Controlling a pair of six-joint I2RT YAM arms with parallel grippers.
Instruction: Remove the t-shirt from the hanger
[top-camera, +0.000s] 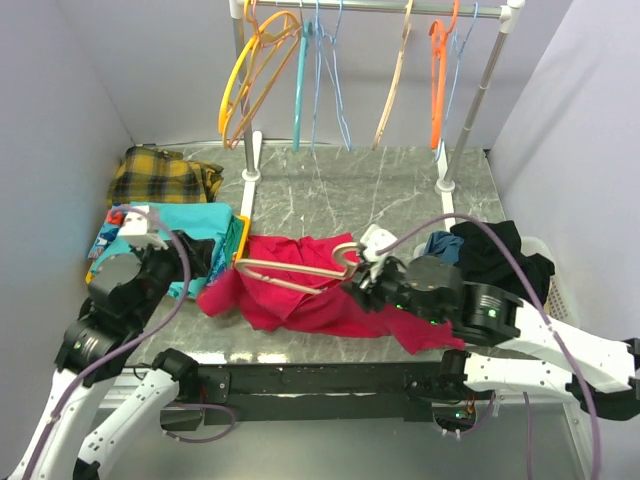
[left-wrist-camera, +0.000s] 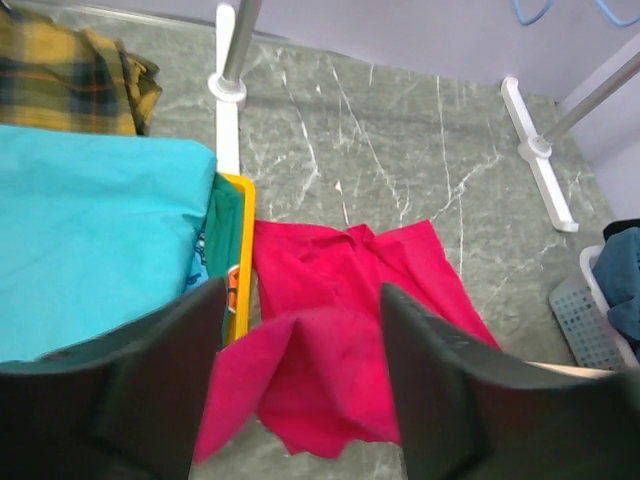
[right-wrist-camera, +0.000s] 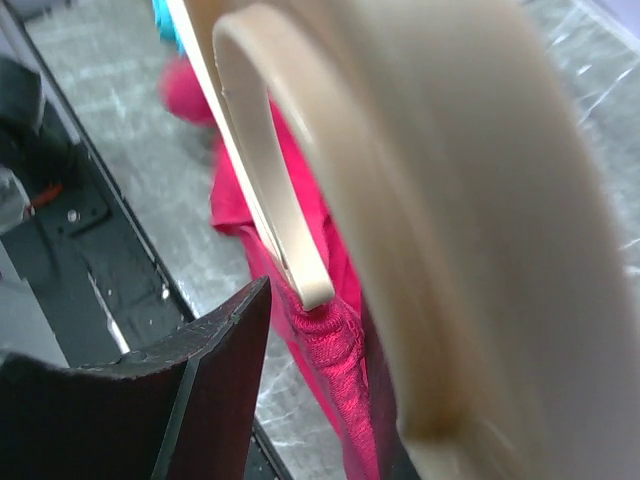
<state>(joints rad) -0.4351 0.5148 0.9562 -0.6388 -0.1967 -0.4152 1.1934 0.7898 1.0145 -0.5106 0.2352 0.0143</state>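
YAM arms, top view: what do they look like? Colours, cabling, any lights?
The left arm and right arm both have white lower links and black joint housings. A lilac cable loops along each. Small green lights glow near the right wrist. The left gripper has dark grey, wedge-shaped fingers. The right gripper has a white block on top.

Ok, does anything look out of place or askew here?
The red t-shirt hangs crumpled above the table, held with the beige hanger in the right gripper. On the rail, the yellow and orange hangers at left hang tilted sideways.
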